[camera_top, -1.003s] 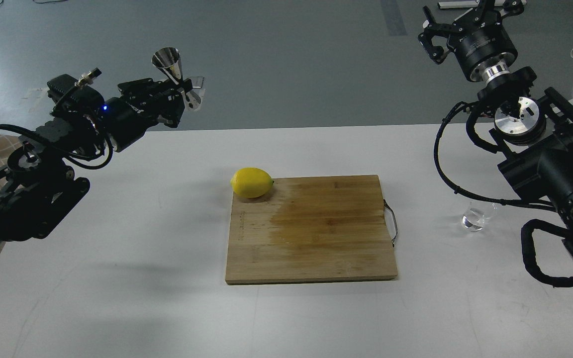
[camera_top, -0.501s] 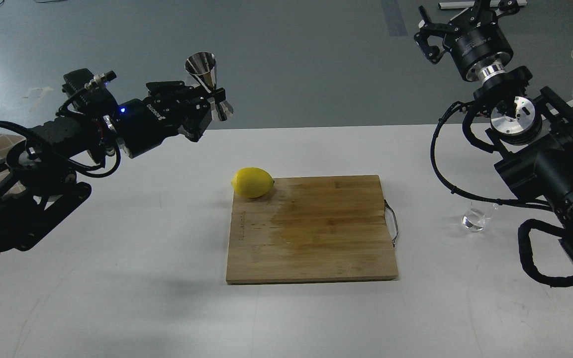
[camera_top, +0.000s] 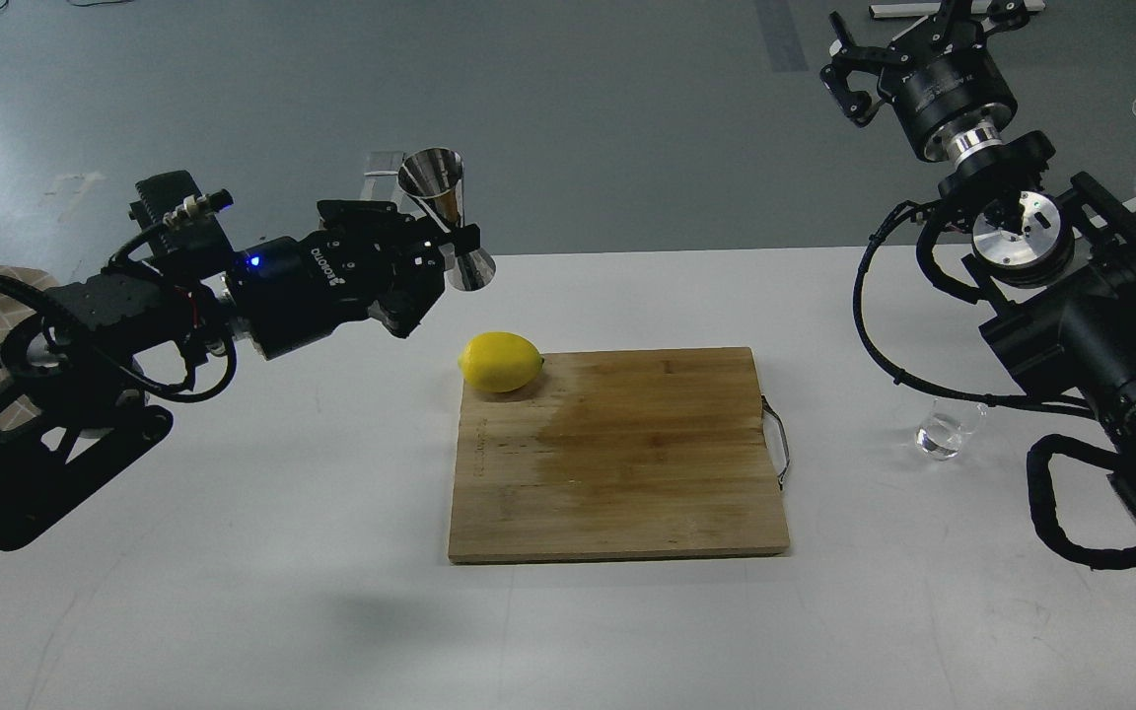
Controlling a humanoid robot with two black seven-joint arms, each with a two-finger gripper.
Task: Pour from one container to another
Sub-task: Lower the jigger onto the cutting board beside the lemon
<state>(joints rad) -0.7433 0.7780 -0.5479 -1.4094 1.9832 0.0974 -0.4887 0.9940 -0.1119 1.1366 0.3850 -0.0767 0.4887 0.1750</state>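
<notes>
Head view showed you the white table [camera_top: 233, 552] first, with the wooden board [camera_top: 617, 454] lying square in its middle, handle loop toward your right side, probably set there as a work surface between the two arms. Your left arm reached in over the table's far left part, and your right arm rose along the right edge, its upper links standing in front of part of the scene. The left gripper [camera_top: 458, 258] was clamped on the jigger [camera_top: 445, 219] at its narrow waist, the sensible place to hold it, since the cones above and below keep it from slipping. The jigger stood nearly upright in the air, wide mouth up, just beyond the board's far left corner; held so, it was ready to receive a pour. The right gripper [camera_top: 923, 25] sat high at the top of the view, well apart from everything on the table; its fingers looked spread and held nothing. A lemon [camera_top: 500, 362] rested on the board's far left corner, below and near the jigger. The tumbler [camera_top: 943, 434] stood on the table to the right of the board, partly behind your right arm and untouched. Judging by this, the pour had not begun: you would need the right gripper to come down and take the tumbler first.
</notes>
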